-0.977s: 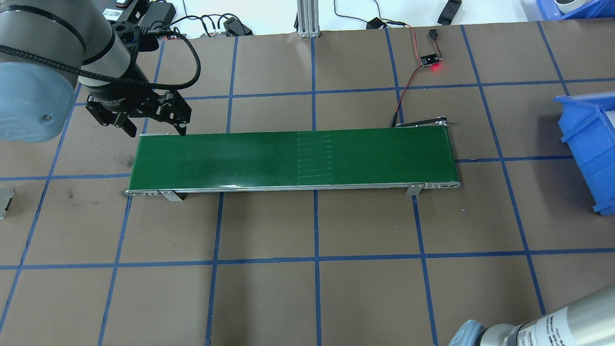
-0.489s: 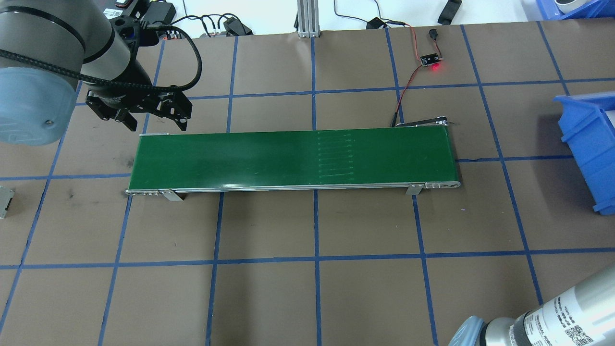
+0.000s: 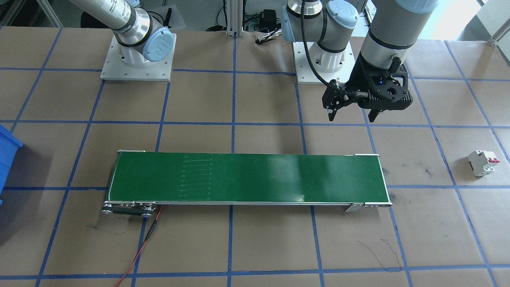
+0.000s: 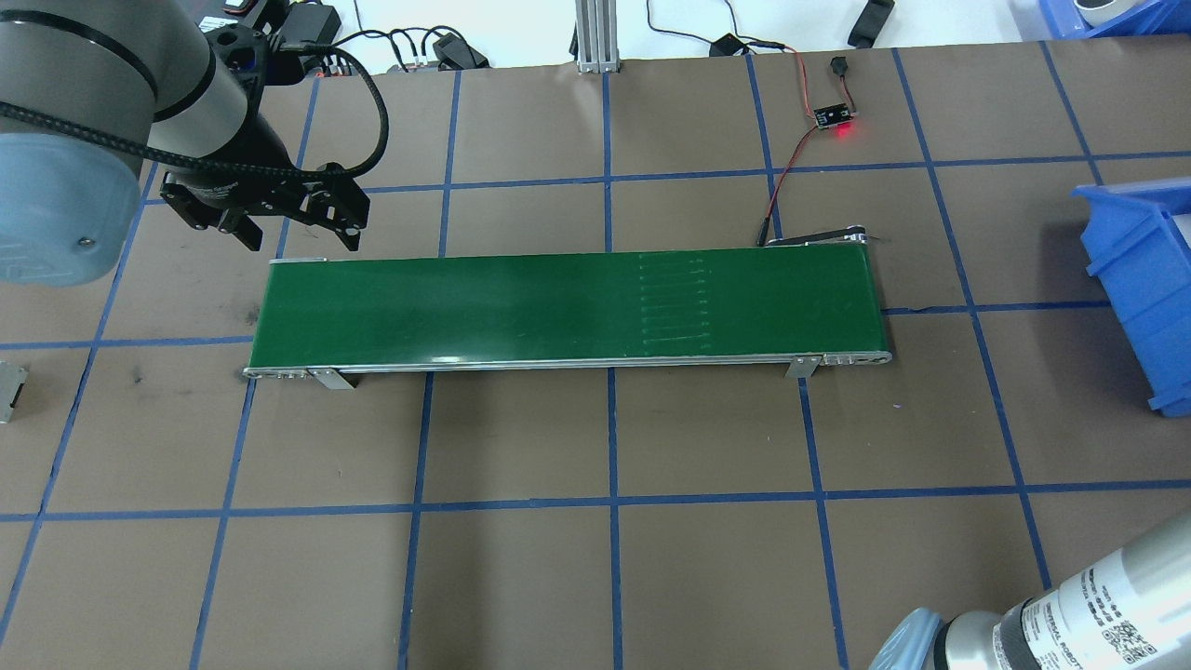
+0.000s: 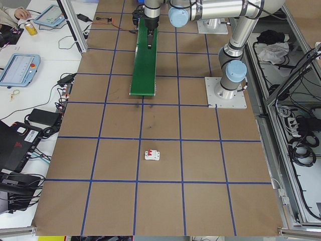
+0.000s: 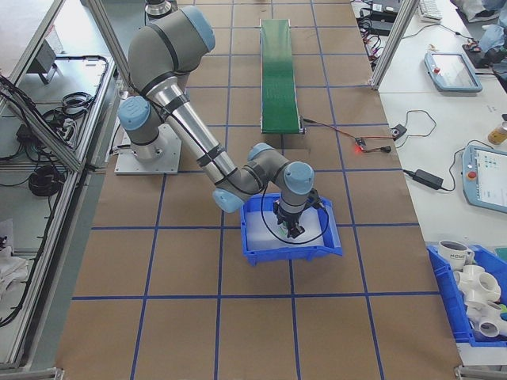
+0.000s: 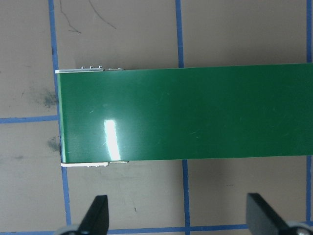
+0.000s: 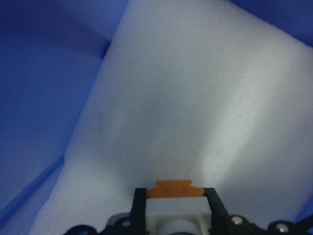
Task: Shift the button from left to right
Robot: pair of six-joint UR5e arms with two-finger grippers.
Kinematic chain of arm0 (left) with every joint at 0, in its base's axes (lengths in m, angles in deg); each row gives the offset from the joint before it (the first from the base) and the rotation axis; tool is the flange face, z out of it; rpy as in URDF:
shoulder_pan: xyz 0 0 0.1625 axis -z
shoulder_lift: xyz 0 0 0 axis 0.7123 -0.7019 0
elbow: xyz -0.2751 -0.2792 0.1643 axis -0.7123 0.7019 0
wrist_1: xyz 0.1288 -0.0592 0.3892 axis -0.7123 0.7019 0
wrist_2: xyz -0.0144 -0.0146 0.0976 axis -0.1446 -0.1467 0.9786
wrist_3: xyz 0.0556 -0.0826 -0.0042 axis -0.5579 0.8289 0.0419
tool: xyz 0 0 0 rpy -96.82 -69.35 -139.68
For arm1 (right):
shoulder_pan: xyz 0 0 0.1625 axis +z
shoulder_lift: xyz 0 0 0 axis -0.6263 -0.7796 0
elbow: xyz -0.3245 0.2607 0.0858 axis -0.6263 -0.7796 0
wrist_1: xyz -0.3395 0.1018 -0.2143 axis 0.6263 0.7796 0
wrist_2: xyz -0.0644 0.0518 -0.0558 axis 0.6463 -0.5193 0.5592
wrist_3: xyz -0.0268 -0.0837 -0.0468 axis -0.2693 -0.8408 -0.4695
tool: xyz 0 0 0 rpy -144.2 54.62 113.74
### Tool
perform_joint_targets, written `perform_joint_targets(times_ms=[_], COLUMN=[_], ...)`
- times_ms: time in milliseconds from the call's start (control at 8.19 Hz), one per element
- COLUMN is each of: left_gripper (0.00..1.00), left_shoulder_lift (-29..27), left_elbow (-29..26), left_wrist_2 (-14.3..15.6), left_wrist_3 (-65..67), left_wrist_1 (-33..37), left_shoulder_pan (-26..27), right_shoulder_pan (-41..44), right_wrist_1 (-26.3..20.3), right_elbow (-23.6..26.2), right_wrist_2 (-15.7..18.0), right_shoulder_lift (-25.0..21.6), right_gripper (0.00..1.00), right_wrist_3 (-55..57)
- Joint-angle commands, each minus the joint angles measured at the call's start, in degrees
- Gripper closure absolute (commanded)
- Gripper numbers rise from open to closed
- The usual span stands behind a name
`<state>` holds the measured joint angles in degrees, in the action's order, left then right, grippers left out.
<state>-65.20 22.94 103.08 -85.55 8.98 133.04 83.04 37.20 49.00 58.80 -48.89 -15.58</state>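
- Long green conveyor belt on brown gridded bench.
- Blue plastic bin, white foam inside.
- Left claw: spread wide, empty, beside belt's end.
- Right claw: clamped on orange-based white button, apparently just above the foam.

The silver forearm tube of the right arm, at the corner of the brown-papered table nearest that arm's base, carries black print reading roughly "UNIVERSAL ROBOTS" beside a square code patch. Similar black lettering on the same silver tube above its bolted base plate is too small to read.
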Motion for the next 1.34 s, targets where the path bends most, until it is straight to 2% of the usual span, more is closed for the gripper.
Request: perform_joint_targets(times_ms=[0,122,366,489,611,733,855,977,1099,1221], left_gripper=[0.0,0.0,0.0,0.0,0.0,0.0,0.0,0.0,0.0,0.0], left_shoulder_lift=[0.7,0.1,-1.6,-1.5,-1.2,-0.7,-1.1,-1.3,-1.5,-1.5], left_elbow=[0.1,0.0,0.1,0.1,0.1,0.1,0.2,0.2,0.3,0.5], left_wrist_2=[0.0,0.0,0.0,0.0,0.0,0.0,0.0,0.0,0.1,0.2], left_wrist_3=[0.0,0.1,-0.1,-0.1,-0.1,-0.1,0.0,-0.1,0.0,0.1], left_wrist_1=[0.0,0.0,-3.5,-3.7,-3.6,-3.6,-3.7,-3.7,-3.7,-3.6], left_shoulder_pan=[0.0,-0.1,-0.4,-0.3,-0.3,-0.3,-0.3,-0.2,-0.2,-0.2], right_shoulder_pan=[-0.1,-0.1,-0.1,0.7,3.1,8.1,14.5,19.4,23.7,28.4], right_wrist_1=[-0.8,-3.4,-15.2,-20.6,-27.8,-30.2,-30.3,-34.0,-39.3,-40.0], right_elbow=[-0.3,-0.9,-1.0,-1.0,-1.0,-1.3,-2.5,-3.4,-4.2,-4.5], right_wrist_2=[0.5,0.0,-0.3,-1.3,-3.8,-3.8,-3.0,-2.9,-0.9,-0.6], right_shoulder_lift=[-4.8,-8.4,-18.8,-23.3,-27.3,-29.1,-29.6,-30.1,-32.1,-33.0], right_gripper=[0.0,0.0,0.0,0.0,0.0,0.0,0.0,0.0,0.0,0.0], right_wrist_3=[-1.7,-1.6,-0.1,5.3,13.6,21.4,27.5,35.7,47.8,54.2])
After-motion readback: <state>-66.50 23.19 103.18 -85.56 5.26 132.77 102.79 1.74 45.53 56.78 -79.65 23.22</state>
